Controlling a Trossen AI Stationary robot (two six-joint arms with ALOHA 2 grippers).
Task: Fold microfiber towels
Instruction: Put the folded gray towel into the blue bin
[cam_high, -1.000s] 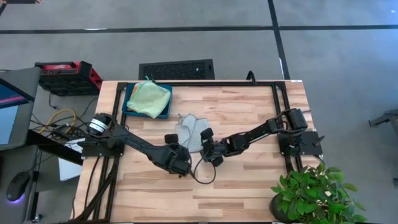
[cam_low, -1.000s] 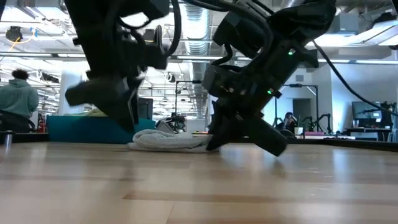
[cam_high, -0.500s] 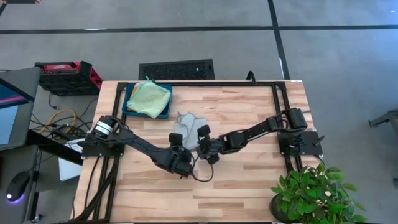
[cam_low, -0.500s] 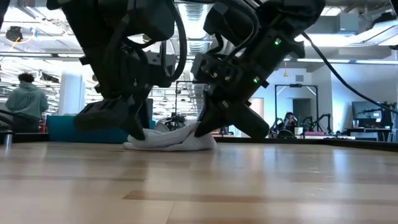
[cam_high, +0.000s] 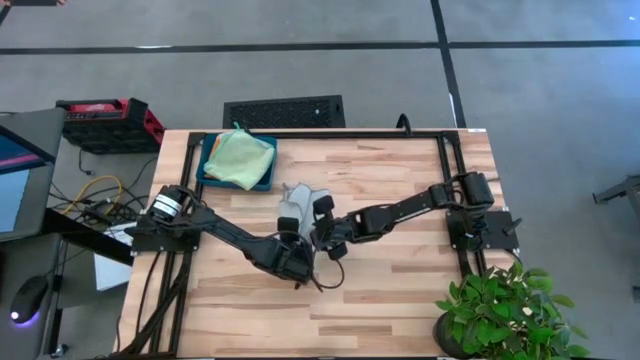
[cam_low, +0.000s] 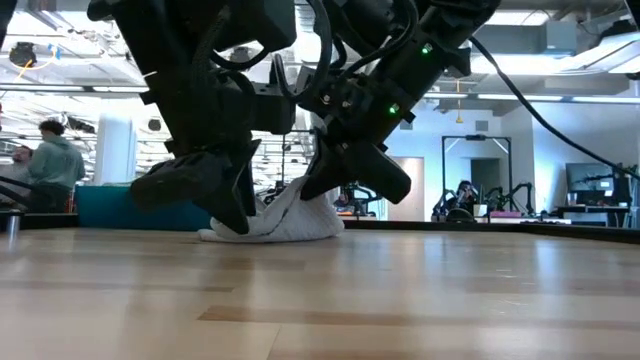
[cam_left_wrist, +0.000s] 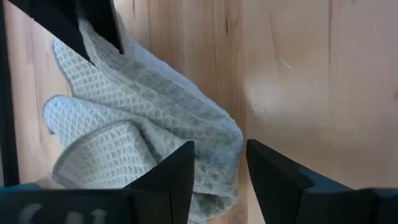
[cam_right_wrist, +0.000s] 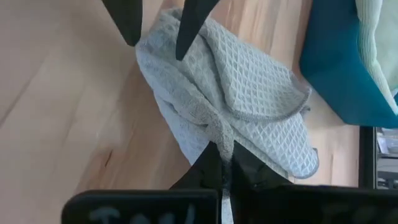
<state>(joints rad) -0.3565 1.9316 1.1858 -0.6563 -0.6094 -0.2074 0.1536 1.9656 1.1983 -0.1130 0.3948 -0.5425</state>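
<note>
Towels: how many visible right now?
2. A pale grey towel lies mid-table, pinched by the shut right gripper, the open left gripper at its edge. A light green towel lies in the teal tray. More may hide beneath it.

A wooden butcher-block table (cam_high: 400, 300) with a black metal frame (cam_high: 440, 170) along its edges stands on a grey floor crossed by dark lines. A dark teal tray (cam_high: 212, 150) sits near the table's far left corner. Beyond the table's far edge lies a black floor grate (cam_high: 283, 111), and left of it a red and black case (cam_high: 105, 120). A leafy green potted plant (cam_high: 500, 315) stands at the near right corner. 1 person in a green hoodie (cam_low: 58, 172) stands in the room behind.
</note>
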